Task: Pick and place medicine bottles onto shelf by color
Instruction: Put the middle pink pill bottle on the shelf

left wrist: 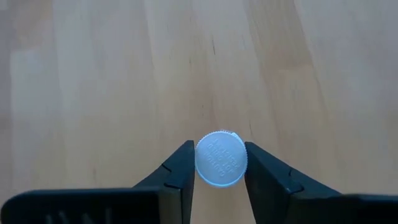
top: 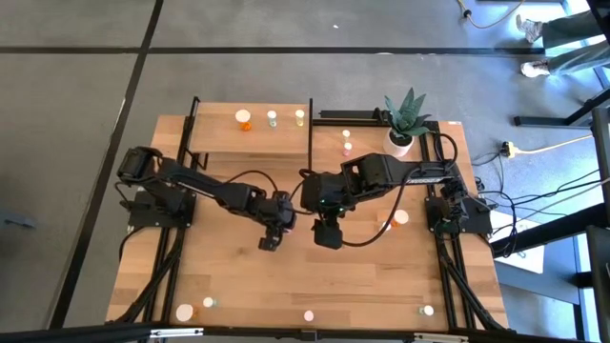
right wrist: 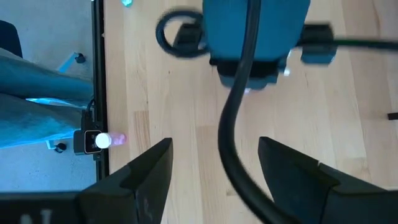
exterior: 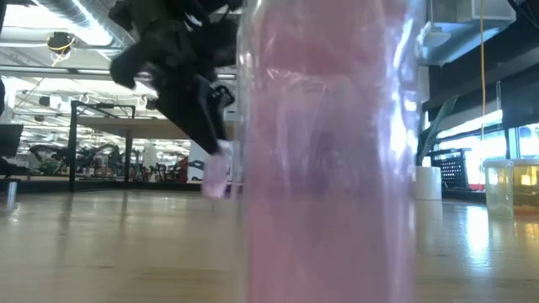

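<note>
Left gripper (left wrist: 217, 180) sits over mid-table, pointing down, its two fingers (left wrist: 177, 174) touching either side of a white-capped bottle (left wrist: 221, 158), clasping it; the low view shows a pale pink bottle body (exterior: 216, 175) between them, at or just above the tabletop (top: 238, 276). Right gripper (top: 328, 234) hangs just beside it, jaws spread wide, holding nothing. Shelf (top: 214, 138) at the far left of the table carries an orange bottle (top: 245, 119) and two paler ones. More bottles stand scattered along the table edges.
</note>
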Available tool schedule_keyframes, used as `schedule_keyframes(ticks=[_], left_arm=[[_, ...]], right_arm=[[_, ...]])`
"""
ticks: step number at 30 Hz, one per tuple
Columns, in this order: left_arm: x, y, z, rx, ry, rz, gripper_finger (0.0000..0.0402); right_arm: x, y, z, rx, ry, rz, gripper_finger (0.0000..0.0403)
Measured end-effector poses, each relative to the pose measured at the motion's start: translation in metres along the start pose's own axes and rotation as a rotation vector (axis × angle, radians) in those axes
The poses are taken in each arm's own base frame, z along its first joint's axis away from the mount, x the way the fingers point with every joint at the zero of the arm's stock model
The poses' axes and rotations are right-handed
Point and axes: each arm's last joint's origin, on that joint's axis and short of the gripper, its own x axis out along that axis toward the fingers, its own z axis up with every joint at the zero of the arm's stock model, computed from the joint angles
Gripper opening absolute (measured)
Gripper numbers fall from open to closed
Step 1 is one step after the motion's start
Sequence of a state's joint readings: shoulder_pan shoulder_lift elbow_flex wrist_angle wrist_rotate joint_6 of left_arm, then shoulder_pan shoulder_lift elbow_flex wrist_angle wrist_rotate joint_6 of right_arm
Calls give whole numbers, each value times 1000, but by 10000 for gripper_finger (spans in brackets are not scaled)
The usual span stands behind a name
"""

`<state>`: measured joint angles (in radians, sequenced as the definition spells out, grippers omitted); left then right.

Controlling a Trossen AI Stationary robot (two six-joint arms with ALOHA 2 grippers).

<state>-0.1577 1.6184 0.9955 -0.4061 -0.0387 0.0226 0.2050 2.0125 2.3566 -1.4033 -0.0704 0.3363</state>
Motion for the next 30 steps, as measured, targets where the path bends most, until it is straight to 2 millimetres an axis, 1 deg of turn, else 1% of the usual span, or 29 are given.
schedule_keyframes(ticks=[3, 10, 16, 20, 24, 30], left_arm=[[-17, 1, -3, -37, 13, 4, 102], [-69, 5, -12, -146, -12, 70, 101], [-117, 9, -29, -266, -51, 168, 101], [-144, 12, -43, -361, -48, 211, 101], [-171, 17, -52, -458, -42, 269, 101], [-208, 27, -53, -570, -67, 399, 101]], right_arm=[[0, 0, 0, 0, -1, 1, 237], [0, 0, 1, -1, -8, 5, 237], [0, 1, 2, -6, -24, 11, 237], [0, 1, 4, -7, -37, 16, 237], [0, 2, 4, -8, -44, 18, 237], [0, 2, 6, -9, -62, 24, 237]])
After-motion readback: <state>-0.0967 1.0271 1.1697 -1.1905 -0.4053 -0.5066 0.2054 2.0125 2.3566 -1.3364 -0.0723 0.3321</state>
